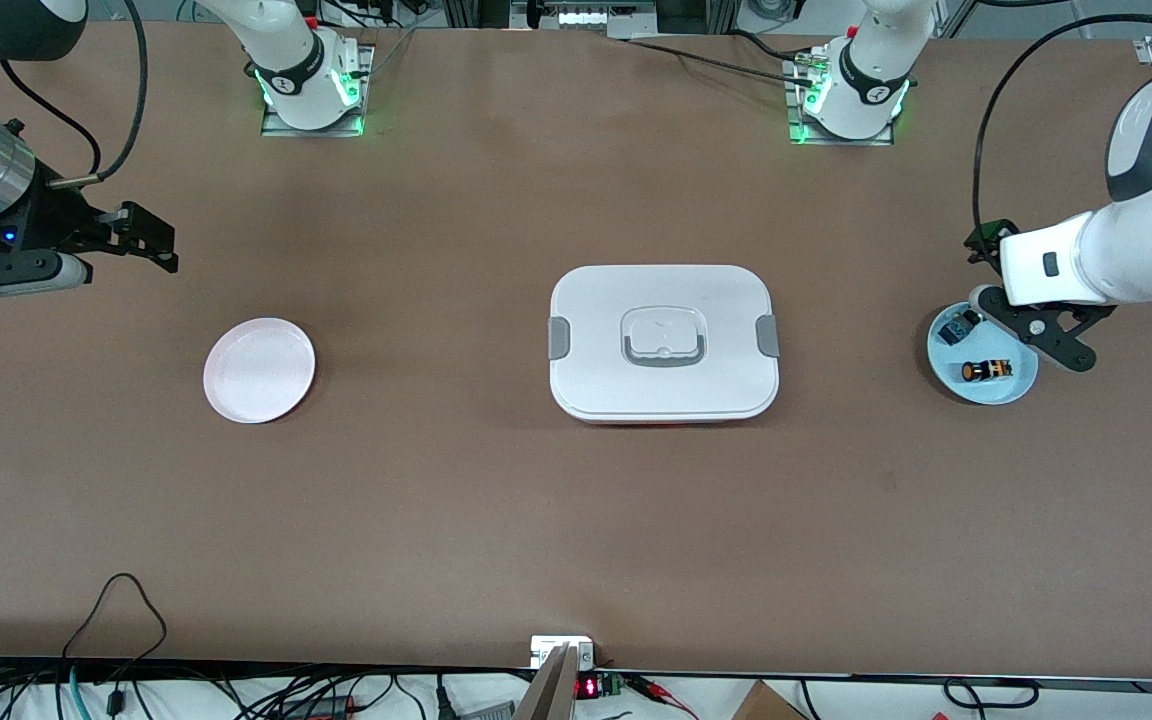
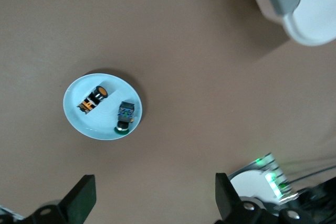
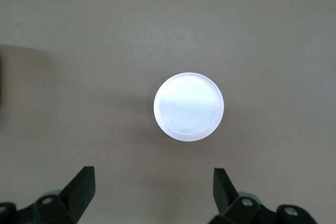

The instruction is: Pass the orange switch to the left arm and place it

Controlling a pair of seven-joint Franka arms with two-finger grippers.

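Lowest in the front view, the orange switch lies on its side on the light blue plate at the frame's right edge, long axis roughly toward the box, beside a blue-bodied part. My left gripper hangs over that plate, jaws wide and empty, so this arm is plainly the nearer one. The white box sits mid-frame between the blue plate and the pink plate. My right gripper waits at upper left, spread open, holding nothing.

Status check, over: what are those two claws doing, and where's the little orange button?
Left gripper open, above blue plate. Right gripper open, waiting. Orange switch on plate. Box mid-table.
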